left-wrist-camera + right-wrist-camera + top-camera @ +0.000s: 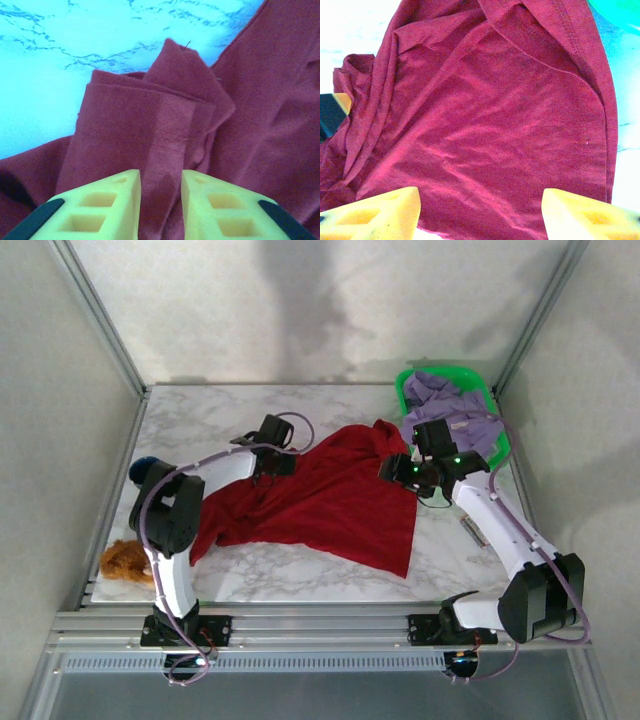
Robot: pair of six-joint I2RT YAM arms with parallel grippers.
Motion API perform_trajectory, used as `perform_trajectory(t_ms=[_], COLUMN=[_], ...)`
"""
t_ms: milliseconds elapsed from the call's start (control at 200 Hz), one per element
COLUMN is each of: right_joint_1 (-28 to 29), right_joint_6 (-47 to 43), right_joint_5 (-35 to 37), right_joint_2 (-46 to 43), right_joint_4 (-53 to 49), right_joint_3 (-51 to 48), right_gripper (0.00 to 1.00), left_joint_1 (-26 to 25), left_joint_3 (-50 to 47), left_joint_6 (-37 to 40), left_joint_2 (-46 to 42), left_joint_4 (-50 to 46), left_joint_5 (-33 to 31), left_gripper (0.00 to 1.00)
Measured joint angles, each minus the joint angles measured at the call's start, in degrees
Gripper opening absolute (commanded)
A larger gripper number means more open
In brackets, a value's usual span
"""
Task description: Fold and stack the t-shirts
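Yellow foam fingers of your left gripper stand narrowly apart, a ridge of the deep red cloth t-shirt between them; you cannot tell whether it is pinched. Your right gripper gapes wide over the shirt's 2 o'clock corner. The shirt lies rumpled mid-table. If you lift now, a loose hold may slip, or bunched layers may drag into a crooked fold. The pale lavender t-shirt sits in the bright green plastic basket at 2 o'clock.

You have no readable text, label, brand, number or sign here; the red t-shirt at centre, the lavender t-shirt and the green basket at two o'clock show no lettering you can make out.
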Motion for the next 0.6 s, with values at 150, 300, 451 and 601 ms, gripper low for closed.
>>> perform_trajectory(t_ms=[150,300,451,601], right_joint_1=[0.0,0.0,0.0,0.0], right_joint_6=[0.0,0.0,0.0,0.0], right_joint_5=[0.2,0.3,0.3,0.3], right_joint_2=[-0.1,-0.3,-0.6,-0.6], right_joint_4=[-0.3,-0.6,-1.1,-1.1], right_joint_3=[0.0,0.0,0.0,0.0], right_gripper=[0.66,0.66,0.66,0.66], left_joint_1=[0.0,0.0,0.0,0.1], left_joint_3=[2.5,3.4,3.5,3.4], left_joint_6=[0.8,1.8,1.7,1.9], left_joint_2=[3.1,3.4,3.3,1.2], left_joint_4=[-1.2,-1.5,-1.7,-3.1], left_joint_5=[-1.5,-2.4,-3.2,-3.6], left_gripper=[0.21,0.01,0.00,0.16])
